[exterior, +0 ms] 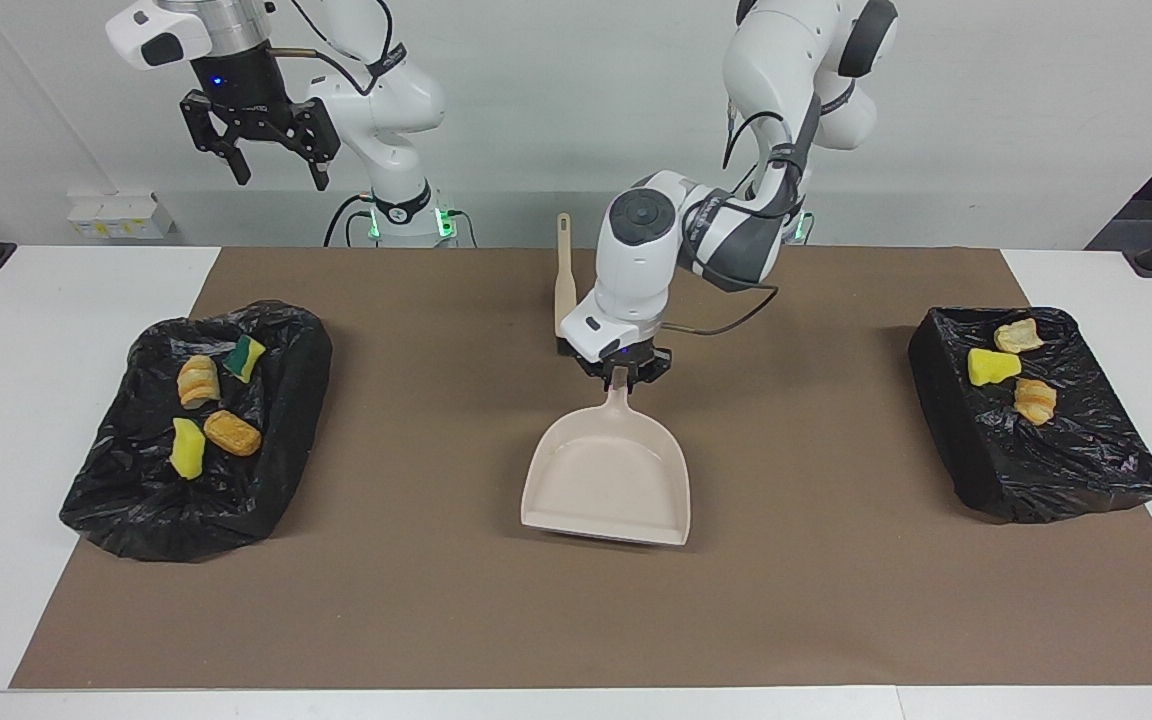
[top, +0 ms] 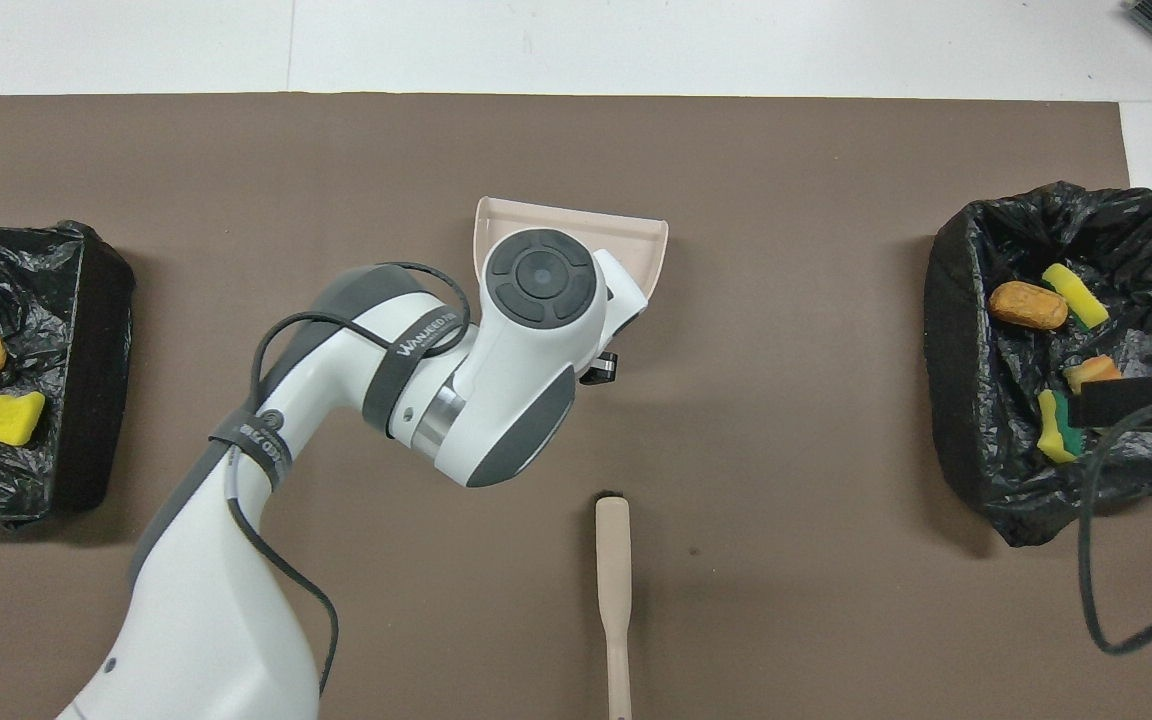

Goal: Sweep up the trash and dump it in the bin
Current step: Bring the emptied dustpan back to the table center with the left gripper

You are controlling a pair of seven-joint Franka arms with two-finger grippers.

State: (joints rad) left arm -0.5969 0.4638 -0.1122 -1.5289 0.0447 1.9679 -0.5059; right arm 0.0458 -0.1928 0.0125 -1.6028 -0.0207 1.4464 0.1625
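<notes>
The left gripper (exterior: 622, 372) pinches the thin handle of the beige dustpan (exterior: 608, 478), its fingertips pressed onto the stem, near the middle of the brown mat (exterior: 836, 600). The smooth, shallow plastic pan flares to a straight lip that faces away from the robots; whether that lip touches the mat cannot be told. Bare mat lies open on both sides of it and out to the mat's edge farthest from the robots. Just beside the left wrist, nearer the robots, the beige brush (top: 613, 580) lies flat, a slim paddle with a dark bristle tip. The trash sits in two shallow bins lined with crinkled, glossy black plastic: the bin at the right arm's end (exterior: 266, 470) holds two yellow sponge pieces, one green-backed, and two tan bread-like chunks (exterior: 232, 432), and the bin at the left arm's end (exterior: 1056, 480) holds a yellow sponge wedge (exterior: 992, 367) and two bread-like chunks. The right gripper (exterior: 274, 168) waits high over its end of the table, fingers spread wide and holding nothing.
</notes>
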